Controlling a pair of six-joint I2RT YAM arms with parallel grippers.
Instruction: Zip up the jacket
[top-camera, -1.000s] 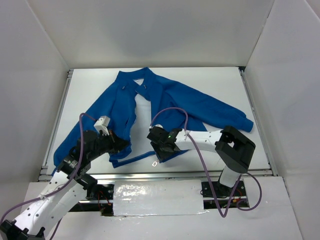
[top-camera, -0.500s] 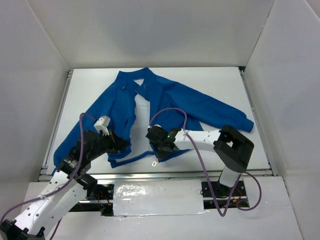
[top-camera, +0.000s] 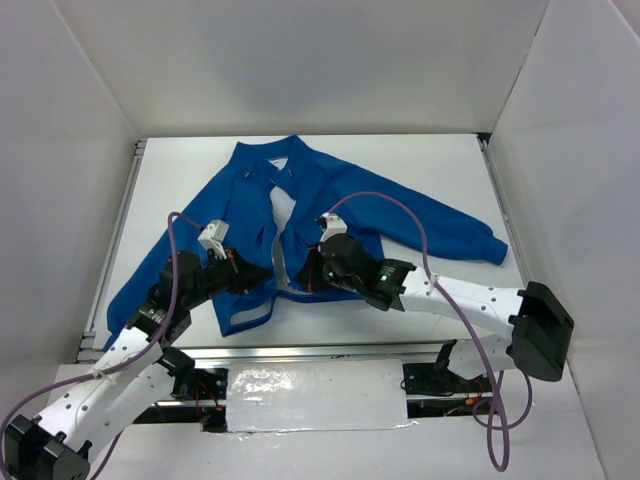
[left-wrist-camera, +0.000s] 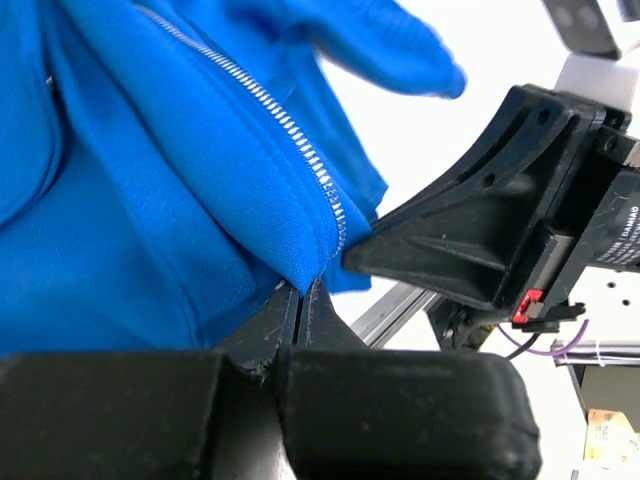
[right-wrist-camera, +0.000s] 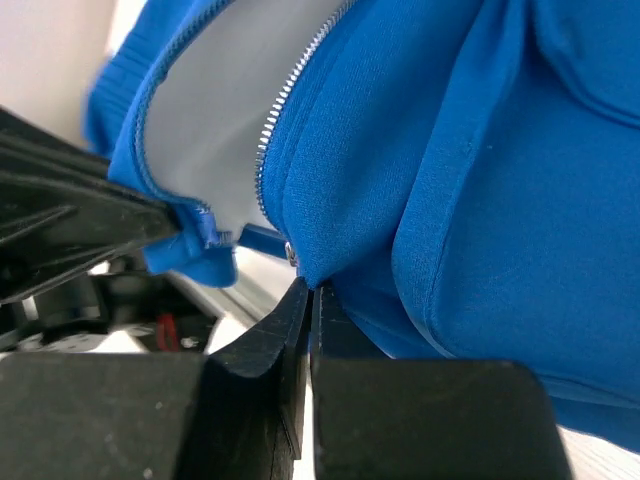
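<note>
The royal-blue jacket (top-camera: 380, 210) lies on the white table (top-camera: 450, 300), collar at the far side, front open with white lining (top-camera: 283, 208) showing. My left gripper (top-camera: 262, 278) is shut on the lower front edge of the jacket's left panel; in the left wrist view its fingertips (left-wrist-camera: 305, 287) pinch the fabric just below the silver zipper teeth (left-wrist-camera: 290, 130). My right gripper (top-camera: 303, 277) is shut on the lower front edge of the right panel; in the right wrist view its fingertips (right-wrist-camera: 312, 290) pinch the blue edge beside the zipper teeth (right-wrist-camera: 290, 95). The two grippers are close together, both holding the edges slightly off the table.
A metal rail (top-camera: 330, 350) runs along the table's near edge. White walls enclose the table on the left, right and far sides. Purple cables (top-camera: 420, 220) loop over both arms. The jacket's right sleeve (top-camera: 470, 240) reaches toward the right.
My right arm has reached up and left, carrying the right panel's lower edge toward the left panel. My left gripper has shifted right with its edge. The gap at the hem has narrowed.
</note>
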